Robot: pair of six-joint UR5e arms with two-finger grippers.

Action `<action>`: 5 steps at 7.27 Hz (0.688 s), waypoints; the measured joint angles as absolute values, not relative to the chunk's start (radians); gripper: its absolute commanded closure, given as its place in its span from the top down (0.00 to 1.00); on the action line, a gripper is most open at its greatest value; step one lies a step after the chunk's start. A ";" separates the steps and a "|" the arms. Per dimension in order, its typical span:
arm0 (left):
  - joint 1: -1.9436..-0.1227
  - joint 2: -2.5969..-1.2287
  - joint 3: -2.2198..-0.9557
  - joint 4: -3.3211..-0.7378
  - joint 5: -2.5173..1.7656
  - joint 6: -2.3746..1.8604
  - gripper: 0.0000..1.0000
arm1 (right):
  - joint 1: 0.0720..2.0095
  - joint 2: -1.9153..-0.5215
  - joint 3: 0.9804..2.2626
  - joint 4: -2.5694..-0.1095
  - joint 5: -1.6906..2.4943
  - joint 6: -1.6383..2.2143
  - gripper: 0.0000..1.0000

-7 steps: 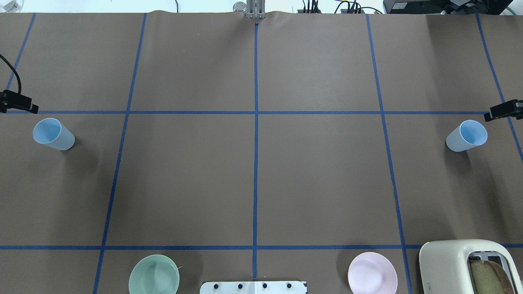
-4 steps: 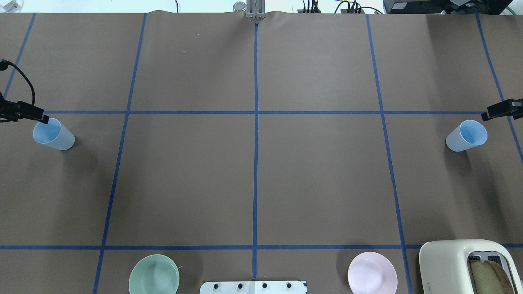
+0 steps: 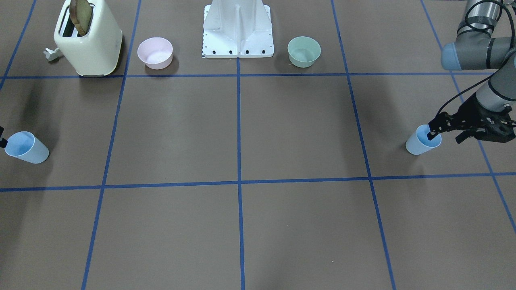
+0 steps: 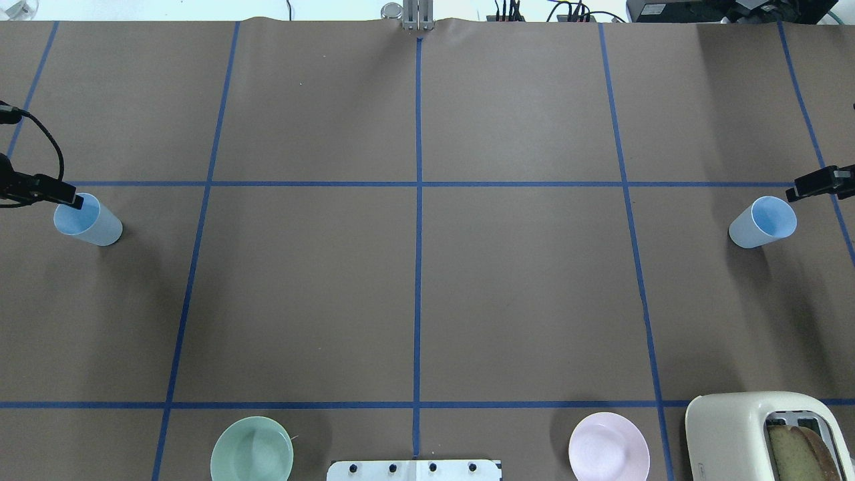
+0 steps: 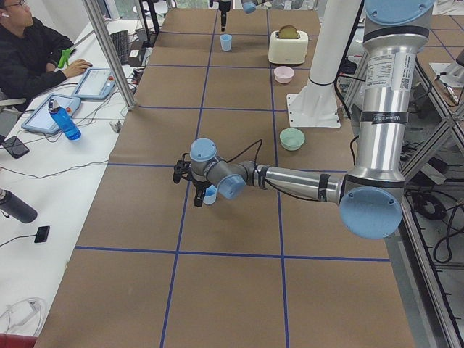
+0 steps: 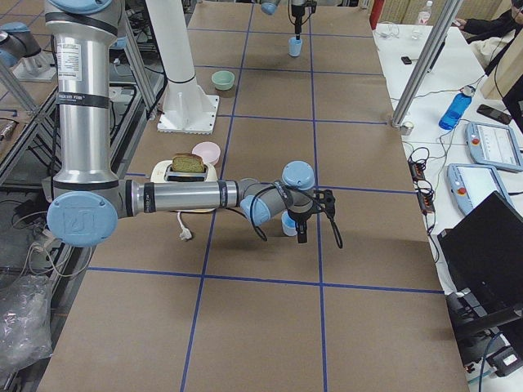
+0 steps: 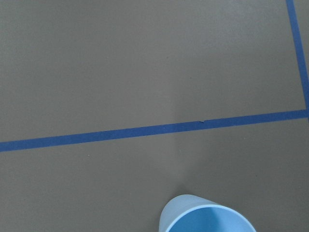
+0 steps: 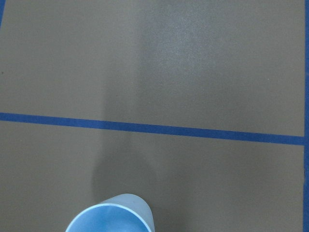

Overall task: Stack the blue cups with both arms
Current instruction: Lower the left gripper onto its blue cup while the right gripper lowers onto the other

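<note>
Two light-blue cups stand upright at the table's two ends. The left cup [image 4: 88, 220] [image 3: 419, 143] has my left gripper [image 3: 445, 138] at its rim. The gripper is open: one finger [image 3: 432, 133] hovers above the cup's mouth, the other stays outside. The left wrist view shows that cup's rim [image 7: 207, 217]. The right cup [image 4: 763, 222] [image 3: 27, 148] stands free. My right gripper's finger [image 4: 801, 187] hovers just beyond its rim, apart from it. Its fingers look spread in the exterior right view. The right wrist view shows that cup's rim [image 8: 113, 216].
A cream toaster [image 4: 755, 434] holding toast stands at the near right. A pink bowl [image 4: 608, 446] and a pale green bowl [image 4: 252, 449] flank the white pedestal base [image 3: 238, 28]. Blue tape lines grid the brown table. Operators sit at side desks.
My left gripper has moved right and its finger now reaches over the left cup's rim. My right gripper has crept slightly left toward the right cup. Both cups stayed put.
</note>
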State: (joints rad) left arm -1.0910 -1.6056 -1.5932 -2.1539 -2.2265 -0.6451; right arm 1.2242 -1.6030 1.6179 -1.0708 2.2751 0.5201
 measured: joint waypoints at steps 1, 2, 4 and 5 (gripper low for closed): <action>-1.089 -1.602 -1.592 -2.161 -2.223 -0.645 0.97 | 1.222 -1.603 1.615 -1.071 2.275 0.520 1.00; -1.088 -1.600 -1.591 -2.165 -2.222 -0.644 0.97 | 1.220 -1.603 1.611 -1.071 2.276 0.518 1.00; -1.072 -1.598 -1.591 -2.168 -2.221 -0.644 0.97 | 1.216 -1.603 1.602 -1.071 2.276 0.511 1.00; -1.065 -1.598 -1.591 -2.168 -2.221 -0.644 0.97 | 1.209 -1.603 1.600 -1.071 2.276 0.512 1.00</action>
